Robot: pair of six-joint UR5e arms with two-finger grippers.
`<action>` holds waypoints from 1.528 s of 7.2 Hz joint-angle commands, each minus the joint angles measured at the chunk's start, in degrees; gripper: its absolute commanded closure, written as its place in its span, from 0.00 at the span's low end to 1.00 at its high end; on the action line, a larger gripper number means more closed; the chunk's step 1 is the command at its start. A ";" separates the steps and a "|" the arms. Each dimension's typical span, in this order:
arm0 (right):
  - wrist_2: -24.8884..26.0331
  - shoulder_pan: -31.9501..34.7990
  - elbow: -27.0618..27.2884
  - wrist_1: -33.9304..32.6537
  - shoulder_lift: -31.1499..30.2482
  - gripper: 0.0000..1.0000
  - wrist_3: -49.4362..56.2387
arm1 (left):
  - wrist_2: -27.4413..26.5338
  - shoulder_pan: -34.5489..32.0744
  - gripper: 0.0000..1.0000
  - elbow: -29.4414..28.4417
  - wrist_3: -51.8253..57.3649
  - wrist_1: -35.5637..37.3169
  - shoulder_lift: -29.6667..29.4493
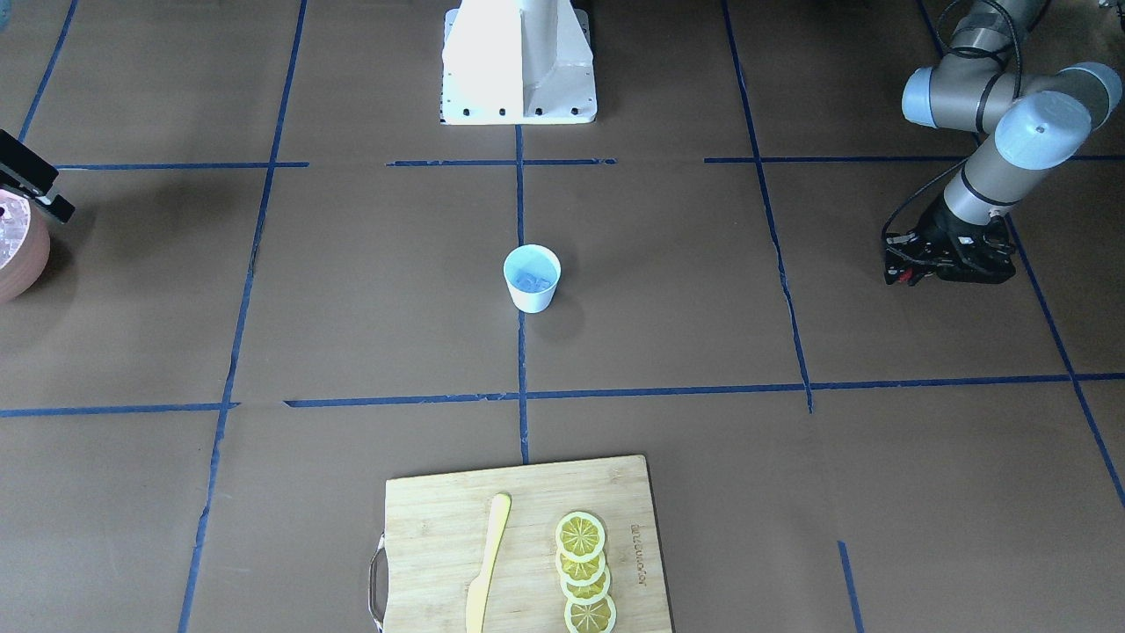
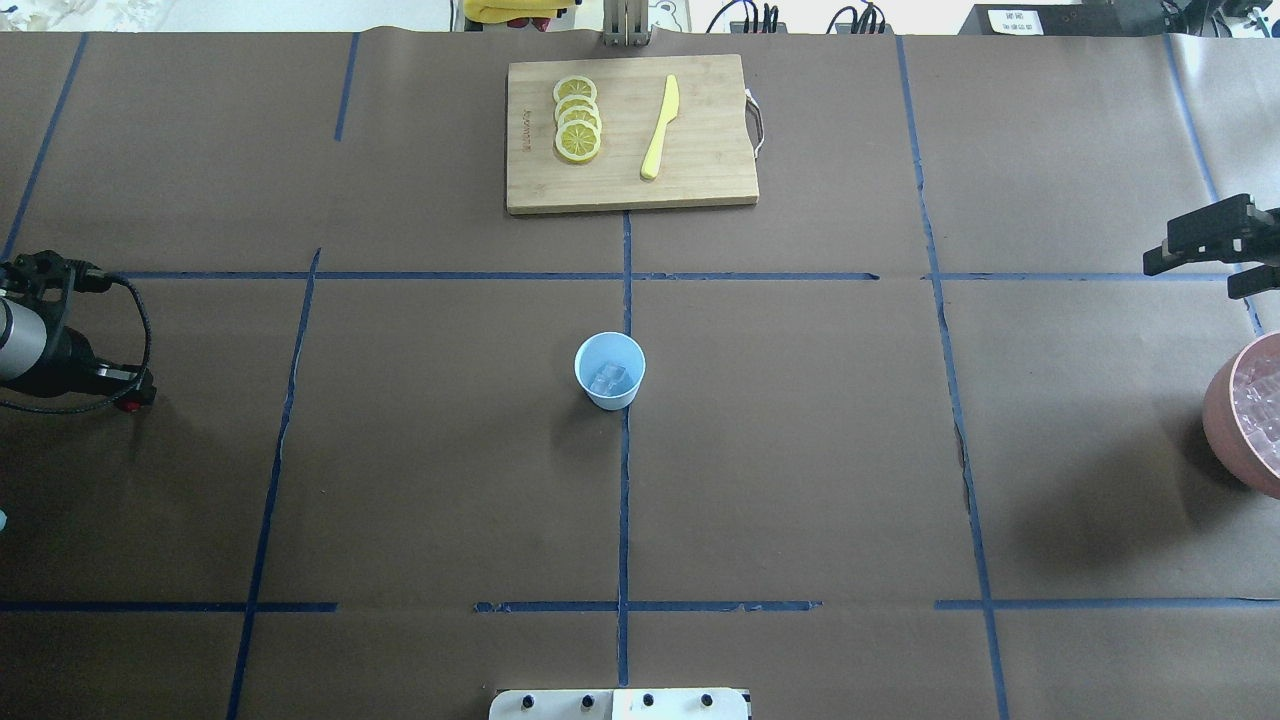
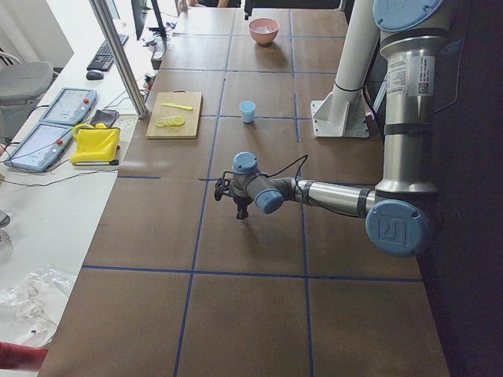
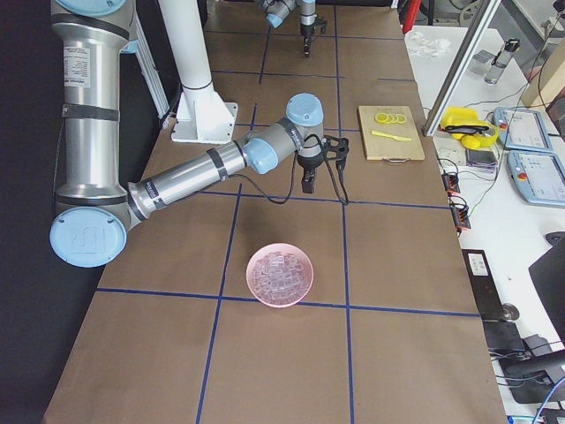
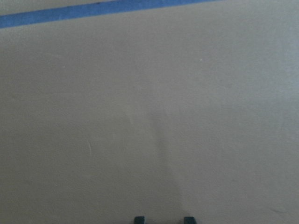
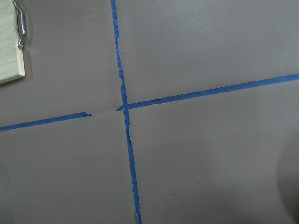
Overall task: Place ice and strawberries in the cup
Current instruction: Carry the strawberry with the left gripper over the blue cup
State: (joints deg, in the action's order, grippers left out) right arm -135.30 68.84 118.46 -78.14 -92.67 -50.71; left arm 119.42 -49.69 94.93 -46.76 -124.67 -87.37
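The white cup [image 1: 532,294] with a pale blue inside stands at the middle of the table, and it also shows in the overhead view [image 2: 610,393]. A few ice cubes [image 2: 607,378] lie in it. More ice [image 4: 280,272] fills the pinkish bowl [image 2: 1228,420] at the robot's right table edge. One strawberry is in view. My right gripper [image 2: 1195,275] hangs open and empty above the table just beyond the bowl. My left gripper [image 5: 163,220] is far to the left over bare table, its fingertips [image 5: 139,219] apart with a strawberry between them.
A wooden cutting board [image 2: 700,170] lies at the far middle edge with several lemon slices [image 2: 577,122] and a yellow knife [image 2: 660,125]. The robot's white base [image 1: 518,70] stands at the near middle edge. Blue tape lines cross the brown table.
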 commanded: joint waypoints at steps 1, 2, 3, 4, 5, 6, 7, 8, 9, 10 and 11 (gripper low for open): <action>-0.05 -0.02 0.02 -0.08 0.21 0.00 -0.62 | 3.16 0.12 1.00 4.18 -6.64 0.30 -0.69; -0.14 0.16 -0.07 -0.08 -0.05 0.00 -0.53 | 4.23 0.29 1.00 6.21 -12.77 0.65 -4.53; -0.14 0.25 -0.16 -0.08 -0.40 0.00 0.08 | 4.07 1.95 1.00 7.02 -16.75 2.13 -9.00; -0.05 0.68 -0.16 0.01 -0.58 0.00 0.17 | 3.80 3.97 1.00 7.63 -21.40 5.37 -15.66; 0.04 0.86 -0.25 0.01 -0.84 0.00 0.35 | 3.45 5.55 1.00 7.64 -25.36 11.23 -23.91; -0.05 0.95 -0.16 0.01 -0.84 0.00 0.35 | 1.45 9.40 1.00 7.46 -29.67 16.16 -30.25; -0.05 0.95 -0.07 0.18 -0.93 0.00 0.26 | -2.23 12.74 1.00 7.03 -32.75 16.91 -33.71; -0.05 0.95 0.02 0.27 -1.10 0.00 0.35 | -4.44 15.56 1.00 4.85 -34.52 17.00 -37.75; -0.14 0.95 0.10 0.27 -1.11 0.00 0.26 | -6.20 16.11 1.00 0.39 -34.80 17.35 -42.40; -0.14 0.86 0.10 0.36 -1.19 0.00 0.26 | -6.39 16.38 1.00 -1.74 -34.89 17.53 -44.10; -0.14 0.86 0.19 0.36 -1.19 0.00 0.17 | -6.66 16.47 1.00 -2.03 -34.81 17.53 -44.29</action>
State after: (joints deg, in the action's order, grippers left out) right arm -135.43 69.73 118.57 -77.82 -93.82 -50.46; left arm 113.35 -33.59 94.36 -81.45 -107.27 -130.25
